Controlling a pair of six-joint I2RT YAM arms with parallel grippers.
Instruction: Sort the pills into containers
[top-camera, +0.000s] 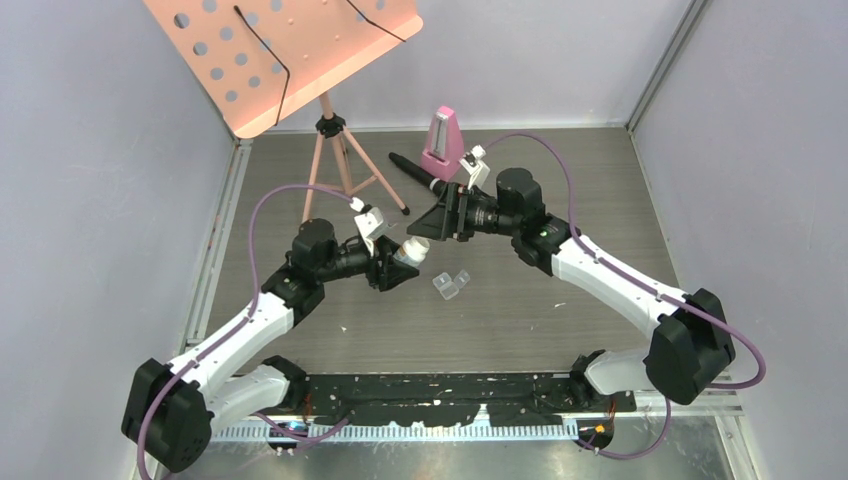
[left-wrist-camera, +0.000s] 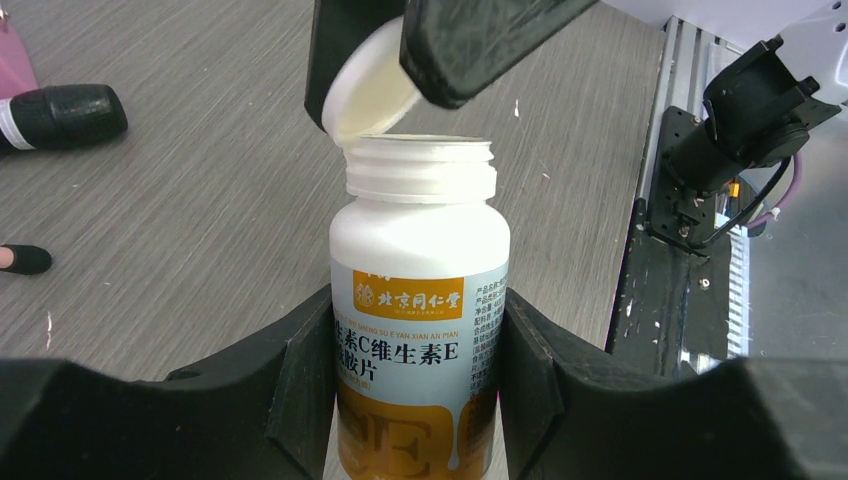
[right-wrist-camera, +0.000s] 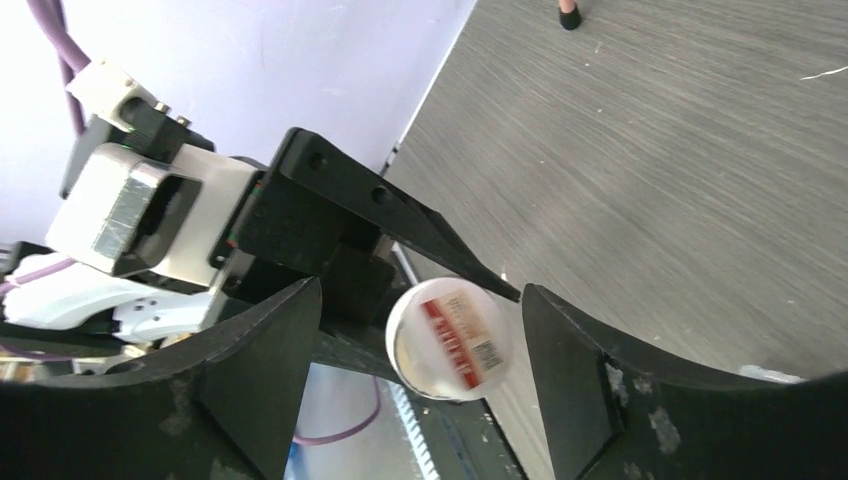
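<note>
My left gripper (top-camera: 403, 264) (left-wrist-camera: 418, 400) is shut on the white bottle (left-wrist-camera: 420, 300) with the orange label and holds it up off the table, tilted toward the right arm. Its threaded neck is bare. The white cap (left-wrist-camera: 370, 85) (right-wrist-camera: 455, 340) is off the neck, tilted, and sits blurred between the fingers of my right gripper (top-camera: 437, 222) (right-wrist-camera: 425, 330), with a gap on each side. That gripper is open. The clear two-compartment pill box (top-camera: 450, 283) lies on the table just right of the bottle. No pills show.
A pink perforated music stand (top-camera: 280, 50) on a tripod (top-camera: 335, 165) stands at the back left. A pink metronome (top-camera: 443, 140) stands and a black microphone lies at the back centre. Grey walls enclose the table.
</note>
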